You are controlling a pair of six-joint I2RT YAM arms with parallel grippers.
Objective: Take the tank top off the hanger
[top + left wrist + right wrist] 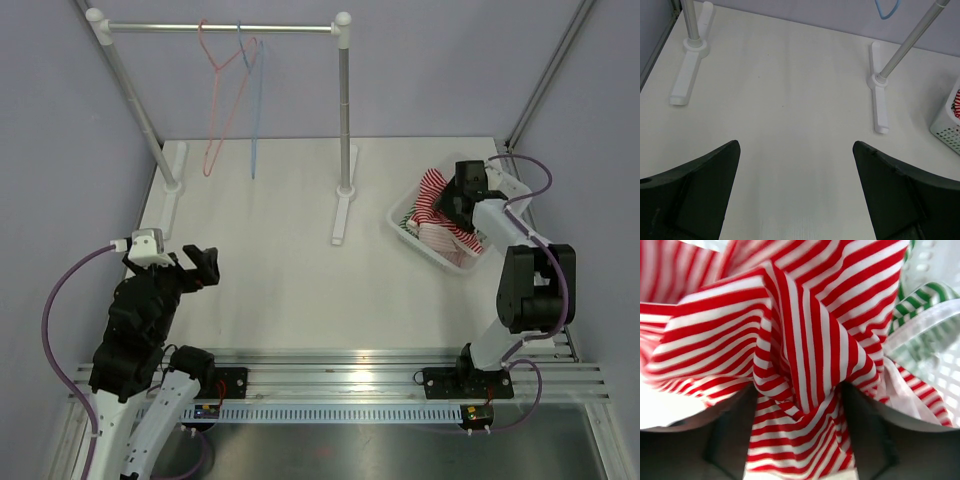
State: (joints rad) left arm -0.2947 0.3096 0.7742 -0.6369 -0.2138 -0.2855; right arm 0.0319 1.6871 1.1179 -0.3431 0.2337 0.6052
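Note:
The red-and-white striped tank top (432, 190) lies bunched in the white basket (405, 225) at the right. My right gripper (447, 205) reaches down into the basket. In the right wrist view the tank top (800, 340) fills the frame, and a fold of it sits between the spread jaws of my right gripper (797, 405). A red hanger (222, 100) and a blue hanger (256, 100) hang bare on the rail. My left gripper (205, 265) is open and empty above the table at the near left, as the left wrist view (796, 165) shows.
The clothes rack has a top rail (220, 27), a right post (345, 110) and two white feet on the table (682, 75) (880, 100). A green-striped garment (920, 300) also lies in the basket. The basket corner (947, 125) shows at the right of the left wrist view.

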